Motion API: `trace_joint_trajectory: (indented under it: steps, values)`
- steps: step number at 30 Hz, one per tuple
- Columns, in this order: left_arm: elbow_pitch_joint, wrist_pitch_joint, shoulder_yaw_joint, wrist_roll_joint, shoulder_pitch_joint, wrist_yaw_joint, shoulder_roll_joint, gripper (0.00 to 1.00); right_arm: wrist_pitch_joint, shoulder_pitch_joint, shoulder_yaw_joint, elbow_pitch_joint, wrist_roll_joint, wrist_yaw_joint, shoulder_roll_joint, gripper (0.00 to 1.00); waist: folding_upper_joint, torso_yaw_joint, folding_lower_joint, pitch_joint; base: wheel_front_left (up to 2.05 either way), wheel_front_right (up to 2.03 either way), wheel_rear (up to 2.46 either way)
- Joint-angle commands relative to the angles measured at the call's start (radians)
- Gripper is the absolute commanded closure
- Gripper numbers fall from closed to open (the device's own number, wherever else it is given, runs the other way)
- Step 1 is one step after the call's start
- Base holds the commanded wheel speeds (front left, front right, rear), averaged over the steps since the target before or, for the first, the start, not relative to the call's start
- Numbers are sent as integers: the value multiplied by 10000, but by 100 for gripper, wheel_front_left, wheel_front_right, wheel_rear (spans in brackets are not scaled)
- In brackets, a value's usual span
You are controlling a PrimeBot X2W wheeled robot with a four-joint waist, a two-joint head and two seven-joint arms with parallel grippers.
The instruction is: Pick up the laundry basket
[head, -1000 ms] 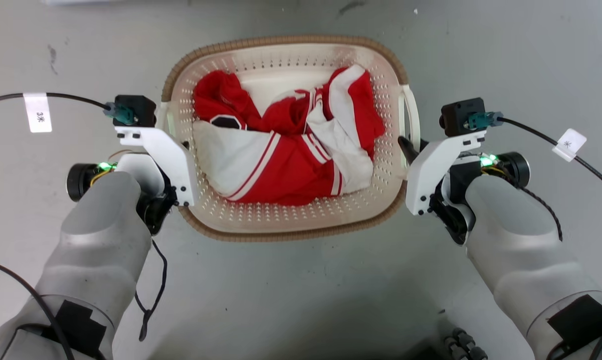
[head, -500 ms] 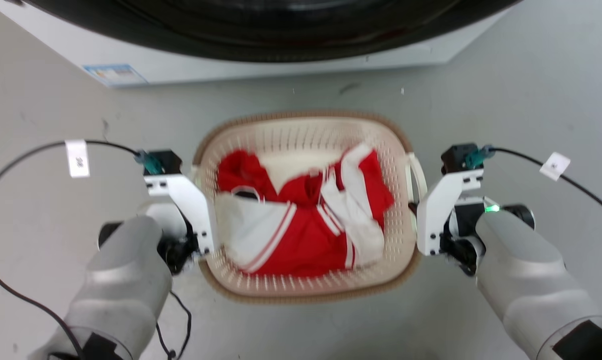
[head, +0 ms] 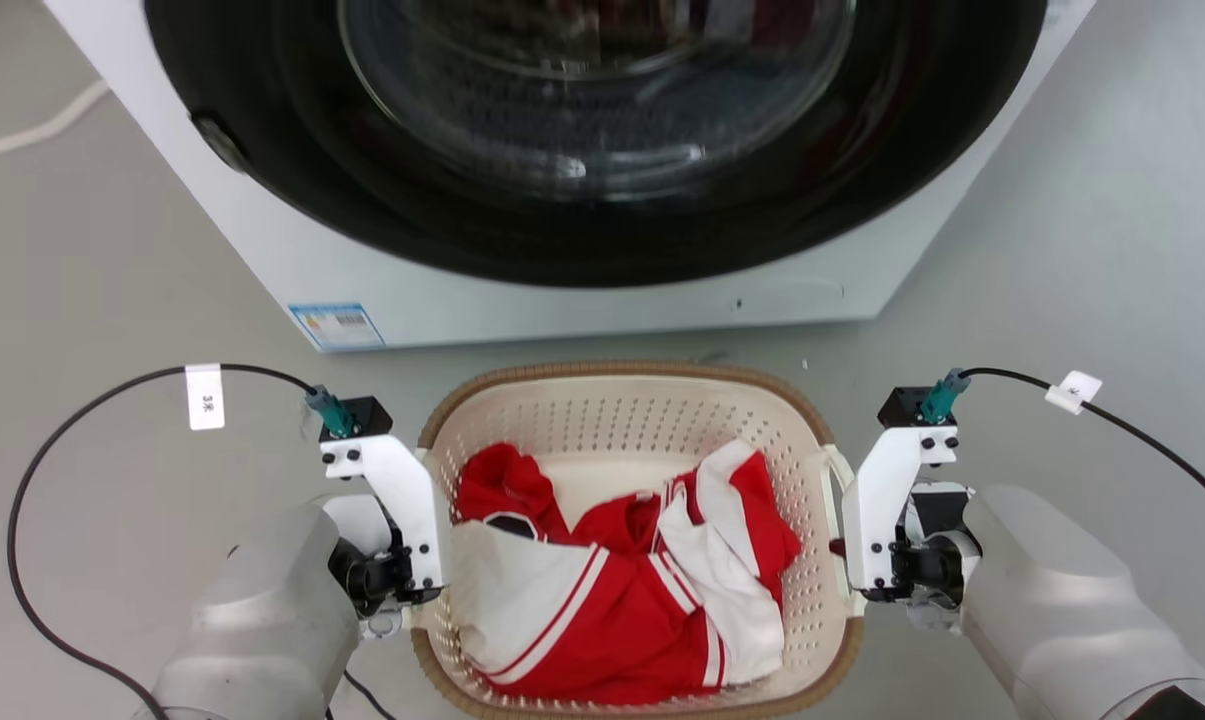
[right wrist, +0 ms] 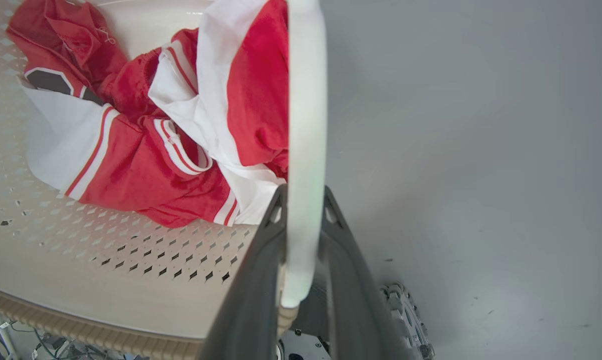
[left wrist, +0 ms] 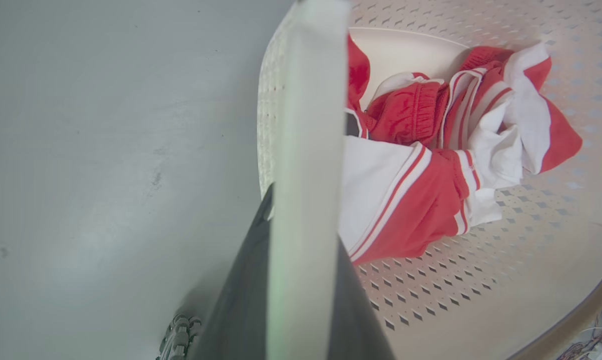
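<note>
Plainly, the cream-white oval perforated plastic laundry basket (head: pixel 622 372), brown woven-look rim on top, is between my two arms, close before me, with crumpled red-and-white garments (head: pixel 612 600) inside. Its longer axis seems to run from tool to tool, so each arm is equally near one end. My left tool (left wrist: pixel 305 210) is clamped narrow on the white left handle (left wrist: pixel 308 100); my right tool (right wrist: pixel 303 197) is pinched the same way on the white right handle (right wrist: pixel 305 100). The basket's base is clear of the grey floor (head: pixel 1112 200). Beyond the far rim stands a white washing machine (head: pixel 602 150) with a dark round door. I judge both ends must rise evenly, or the load slides sideways.
</note>
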Motion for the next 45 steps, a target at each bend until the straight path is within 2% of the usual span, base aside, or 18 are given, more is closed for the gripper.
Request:
trace_joint_trajectory:
  steps: [1, 8, 19, 45]
  values:
    - [-72, 84, 5, -152, 44, -129, -112, 100, 285, 181, 72, 67, 62, 8, 71, 100, 0, 137, 2, -650, 0, 0, 0]
    - [185, 695, -111, -508, 361, -129, -242, 100, 1087, 340, 98, 246, 285, 6, 101, 100, 0, 274, 2, -1598, 0, 0, 0]
    - [477, 1279, -235, -878, 1096, -129, -514, 100, 1560, 997, 51, 477, 308, 6, 17, 100, 0, 451, 2, -2839, 0, 0, 0]
    - [284, 1189, -739, -1184, 1790, -130, -777, 100, 2379, 1464, -482, 519, -413, 3, -278, 100, 0, 593, 2, -3724, 0, 0, 0]
